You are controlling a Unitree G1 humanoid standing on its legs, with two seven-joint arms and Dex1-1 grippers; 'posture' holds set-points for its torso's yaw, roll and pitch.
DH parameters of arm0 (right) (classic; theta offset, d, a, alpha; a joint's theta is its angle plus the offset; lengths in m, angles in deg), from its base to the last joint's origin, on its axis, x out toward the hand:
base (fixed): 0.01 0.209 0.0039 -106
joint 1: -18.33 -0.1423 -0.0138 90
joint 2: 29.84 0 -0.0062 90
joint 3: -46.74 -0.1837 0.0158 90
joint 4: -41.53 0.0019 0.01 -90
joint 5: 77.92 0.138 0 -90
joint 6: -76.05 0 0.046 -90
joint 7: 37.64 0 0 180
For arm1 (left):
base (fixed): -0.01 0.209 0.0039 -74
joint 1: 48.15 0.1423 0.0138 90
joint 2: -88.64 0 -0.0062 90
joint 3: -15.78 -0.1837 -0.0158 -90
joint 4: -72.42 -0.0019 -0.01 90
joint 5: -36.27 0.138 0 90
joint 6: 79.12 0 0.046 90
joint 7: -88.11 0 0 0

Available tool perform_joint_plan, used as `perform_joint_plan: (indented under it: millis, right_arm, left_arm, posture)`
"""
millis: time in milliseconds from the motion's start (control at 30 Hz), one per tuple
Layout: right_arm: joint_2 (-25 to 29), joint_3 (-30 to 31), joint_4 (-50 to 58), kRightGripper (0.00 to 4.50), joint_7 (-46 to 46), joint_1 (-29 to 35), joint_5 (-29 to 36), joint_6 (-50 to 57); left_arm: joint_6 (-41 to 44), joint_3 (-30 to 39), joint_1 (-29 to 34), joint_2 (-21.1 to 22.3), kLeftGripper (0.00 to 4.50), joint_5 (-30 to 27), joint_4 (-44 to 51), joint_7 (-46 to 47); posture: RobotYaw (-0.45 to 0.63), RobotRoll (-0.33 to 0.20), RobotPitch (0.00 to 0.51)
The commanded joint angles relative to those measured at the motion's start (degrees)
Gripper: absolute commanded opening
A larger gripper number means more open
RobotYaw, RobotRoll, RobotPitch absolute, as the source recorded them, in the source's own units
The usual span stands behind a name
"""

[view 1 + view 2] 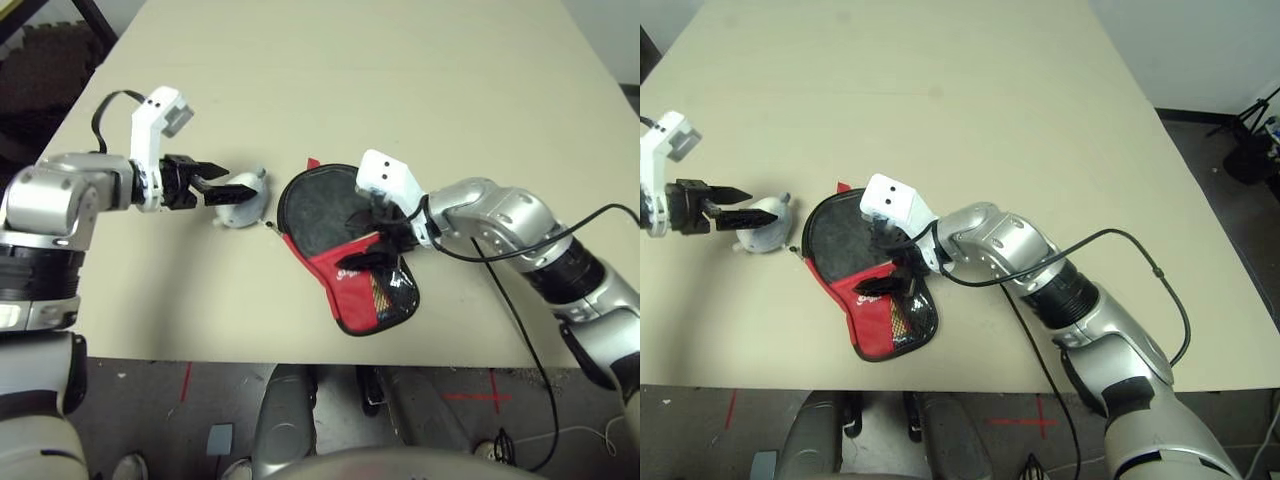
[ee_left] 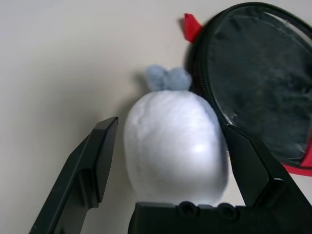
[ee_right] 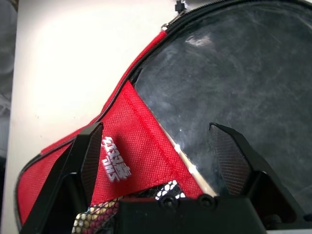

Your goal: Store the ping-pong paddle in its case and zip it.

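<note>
The table (image 1: 400,90) was wide and bare beyond the work area, with plenty of free room on the far side; the near edge ran just below the case.

The case (image 1: 352,285) lay flat near that near edge, its long axis running diagonally: round end toward the robot's left and away, narrow handle end with the mesh pocket toward the near edge. The case looked zipped shut around the round end, and the ping-pong paddle (image 1: 320,212) sat inside with its black face showing through the clear window.

The right claw (image 1: 375,240) was directly over the case where the red panel met the paddle face, fingers spread and gripping nothing. The left claw was the nearer one to the zip pull.

The left claw (image 1: 218,188) sat just left of the case's round end, fingers open around a small grey-white soft lump (image 2: 173,146); whether they actually touched it couldn't be told.
</note>
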Motion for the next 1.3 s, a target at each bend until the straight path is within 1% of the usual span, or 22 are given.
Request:
perform_joint_plan:
  millis: [33, 267, 567, 633, 700, 833, 867, 967, 1067, 1133, 1300]
  right_arm:
    - [-0.81, 2.31, -0.27, 4.47, -2.3, -0.47, -3.52, -1.7]
    - [-2.07, 2.83, -2.69, 4.47, -5.23, -0.58, -8.26, -2.94]
    - [-4.38, 3.18, -5.86, 4.47, -9.02, -0.41, -12.11, -6.47]
    - [-4.68, 3.53, -6.4, 4.5, -10.07, -0.38, -13.18, -7.72]
    - [-4.98, 3.9, -7.06, 4.5, -11.0, -0.29, -14.36, -9.08]
    - [-5.65, 4.64, -8.87, 4.5, -12.21, 0.15, -17.0, -11.87]
    - [-5.89, 4.67, -9.18, 4.5, -12.46, 0.27, -17.43, -12.21]
    - [-6.86, 4.52, -10.03, 4.5, -12.97, 0.73, -18.3, -12.73]
    - [-7.58, 4.45, -10.81, 4.5, -13.22, 1.29, -19.02, -13.17]
    - [-7.98, 4.4, -11.4, 4.5, -13.29, 1.48, -19.45, -13.32]
    - [-8.62, 3.89, -12.84, 4.5, -13.54, 1.75, -20.56, -14.01]
  left_arm:
    - [-3.13, -2.38, 1.54, -1.43, 4.5, 2.98, -2.36, 0.65]
    - [-4.23, -4.78, 2.07, -4.33, 4.5, 4.65, -3.36, 0.23]
    - [-4.21, -5.72, 0.62, -4.84, 4.5, 6.72, -6.21, 0.06]
    - [-4.18, -5.71, 0.1, -4.56, 4.2, 7.07, -6.72, -0.31]
    - [-4.16, -5.75, -0.78, -4.12, 3.75, 7.49, -7.46, -0.82]
    - [-5.12, -5.34, -3.71, -3.73, 2.57, 8.7, -10.0, -0.66]
    - [-5.7, -5.26, -4.58, -3.77, 2.22, 9.2, -10.9, -0.52]
    - [-7.9, -5.49, -7.43, -4.43, 1.37, 11.0, -14.57, -0.1]
    - [-10.21, -5.87, -10.45, -5.99, 0.75, 12.62, -18.16, 0.58]
    - [-11.82, -5.88, -12.23, -7.34, 0.51, 13.39, -20.2, 1.07]
    - [-17.44, -4.76, -16.08, -12.34, 0.49, 14.92, -26.42, 4.61]
  posture:
    - [-0.09, 0.0, 0.186]
    - [-0.1, 0.0, 0.185]
    - [-0.1, 0.0, 0.197]
    - [-0.09, 0.0, 0.2]
    - [-0.09, 0.0, 0.204]
    - [-0.08, 0.0, 0.209]
    - [-0.08, 0.0, 0.212]
    - [-0.07, 0.0, 0.218]
    - [-0.06, 0.0, 0.219]
    - [-0.07, 0.0, 0.221]
    - [-0.07, 0.0, 0.221]
